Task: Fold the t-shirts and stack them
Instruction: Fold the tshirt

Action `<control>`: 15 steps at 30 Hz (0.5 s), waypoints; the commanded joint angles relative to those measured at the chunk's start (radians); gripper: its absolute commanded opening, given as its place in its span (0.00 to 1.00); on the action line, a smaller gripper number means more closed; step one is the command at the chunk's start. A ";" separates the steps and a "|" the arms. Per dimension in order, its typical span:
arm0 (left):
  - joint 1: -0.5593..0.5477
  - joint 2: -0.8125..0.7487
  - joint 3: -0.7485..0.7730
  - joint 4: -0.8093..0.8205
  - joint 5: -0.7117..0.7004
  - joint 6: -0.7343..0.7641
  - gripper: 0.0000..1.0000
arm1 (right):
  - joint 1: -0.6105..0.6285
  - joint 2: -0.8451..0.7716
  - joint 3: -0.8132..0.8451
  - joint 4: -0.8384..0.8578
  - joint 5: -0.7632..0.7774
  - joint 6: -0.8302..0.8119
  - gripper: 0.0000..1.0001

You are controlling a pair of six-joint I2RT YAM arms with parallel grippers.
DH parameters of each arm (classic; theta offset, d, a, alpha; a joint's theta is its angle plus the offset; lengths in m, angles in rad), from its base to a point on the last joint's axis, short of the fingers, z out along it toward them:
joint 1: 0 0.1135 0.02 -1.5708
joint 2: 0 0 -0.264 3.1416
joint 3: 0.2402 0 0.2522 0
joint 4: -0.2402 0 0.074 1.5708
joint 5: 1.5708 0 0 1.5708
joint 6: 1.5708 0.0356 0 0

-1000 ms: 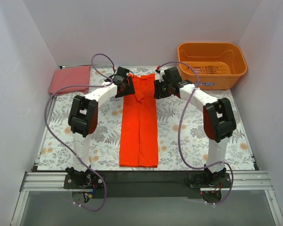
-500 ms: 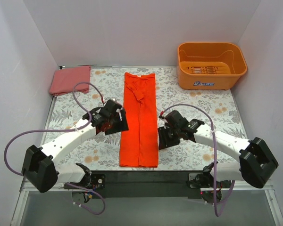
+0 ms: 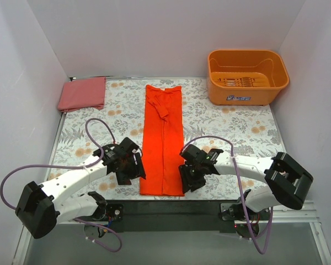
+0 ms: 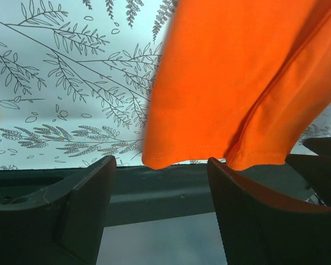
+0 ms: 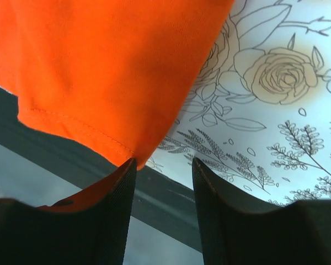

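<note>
The vivid orange-red t-shirt (image 3: 163,138) lies folded into a long narrow strip down the middle of the table, its hem at the near edge. My left gripper (image 3: 133,175) is open beside the hem's left corner; the left wrist view shows the hem (image 4: 209,110) just beyond the open fingers. My right gripper (image 3: 186,179) is open at the hem's right corner; in the right wrist view the corner (image 5: 121,149) touches the left fingertip. The pinkish-red t-shirt (image 3: 81,93) lies as a folded rectangle at the far left corner.
An orange plastic tub (image 3: 247,77) stands at the far right corner. A floral mat (image 3: 231,127) covers the table. The black front rail (image 3: 165,207) runs just below the shirt's hem. White walls close in on both sides.
Both arms have swung from the shirt's far end down along its sides to the near hem. The shirt has not moved.
</note>
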 commanded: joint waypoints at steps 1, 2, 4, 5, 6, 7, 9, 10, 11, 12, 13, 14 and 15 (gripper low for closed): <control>-0.017 0.035 -0.010 0.014 0.024 -0.030 0.65 | 0.009 0.027 0.052 0.015 0.005 0.026 0.51; -0.021 0.043 -0.008 0.014 0.024 -0.031 0.65 | 0.012 0.032 0.056 0.012 0.011 0.029 0.51; -0.033 0.063 -0.005 0.017 0.024 -0.033 0.63 | 0.017 0.018 0.070 0.004 0.028 0.034 0.51; -0.035 0.066 -0.003 0.017 0.022 -0.033 0.63 | 0.018 0.012 0.073 0.001 0.037 0.038 0.51; -0.040 0.068 -0.005 0.017 0.021 -0.035 0.62 | 0.018 0.004 0.079 0.000 0.048 0.043 0.51; -0.044 0.071 -0.003 0.017 0.021 -0.036 0.62 | 0.018 0.004 0.082 0.000 0.050 0.044 0.51; -0.052 0.077 0.001 0.013 0.018 -0.039 0.61 | 0.032 0.013 0.101 -0.013 0.057 0.046 0.51; -0.055 0.078 0.001 0.010 0.016 -0.039 0.61 | 0.037 0.016 0.105 -0.019 0.064 0.049 0.51; -0.058 0.081 0.003 0.010 0.016 -0.042 0.61 | 0.043 0.024 0.113 -0.020 0.070 0.048 0.50; -0.060 0.083 0.004 0.007 0.013 -0.042 0.61 | 0.046 0.039 0.116 -0.027 0.070 0.048 0.50; -0.066 0.083 0.001 0.006 0.013 -0.045 0.61 | 0.055 0.052 0.124 -0.031 0.070 0.049 0.50; -0.067 0.085 0.000 0.006 0.013 -0.048 0.61 | 0.058 0.062 0.128 -0.036 0.065 0.048 0.50; -0.070 0.089 0.001 0.005 0.013 -0.048 0.61 | 0.063 0.082 0.132 -0.040 0.065 0.049 0.50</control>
